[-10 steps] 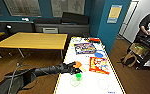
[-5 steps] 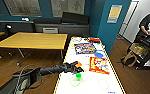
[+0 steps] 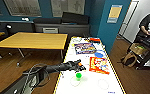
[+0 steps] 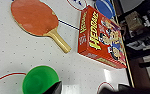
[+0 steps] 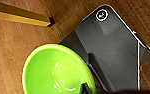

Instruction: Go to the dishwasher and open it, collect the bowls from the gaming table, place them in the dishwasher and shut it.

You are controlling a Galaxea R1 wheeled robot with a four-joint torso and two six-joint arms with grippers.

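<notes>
My left gripper (image 3: 80, 65) hovers over the long white table (image 3: 91, 87), jaw state indiscernible. Small green cup (image 3: 78, 75) just beside. My right jaws grip a bright green round bowl (image 5: 56, 70).

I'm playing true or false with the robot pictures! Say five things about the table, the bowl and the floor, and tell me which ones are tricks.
1. A red box lies on the white table. True.
2. The paddle on the table is blue. False: its face is orange-red and its handle is pale wood.
3. The green bowl in the right wrist view is empty. True.
4. The floor is grey carpet. False: it is brown wood.
5. The left gripper is out over the white table. True.
</notes>
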